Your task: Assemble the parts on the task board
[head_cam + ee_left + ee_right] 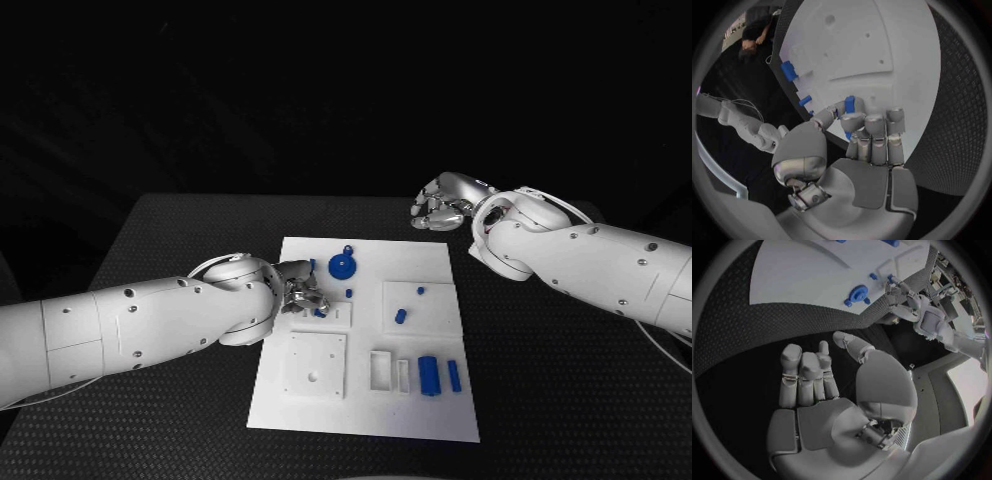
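The white task board (368, 400) lies in the middle of the black table. My left hand (299, 288) is over the board's left edge and pinches a small blue part (849, 105) between thumb and fingers. A round blue part (342, 265) stands just beyond that hand. Small blue pegs (401, 316) sit in the middle of the board, and two blue blocks (428, 376) lie near its front right. My right hand (444, 200) hovers above the table behind the board's far right corner; its fingers (804, 375) are partly curled and hold nothing.
A raised white square plate (315, 365) and a white rectangular frame (381, 370) sit on the board's near half. Bare black table (577, 400) surrounds the board on all sides.
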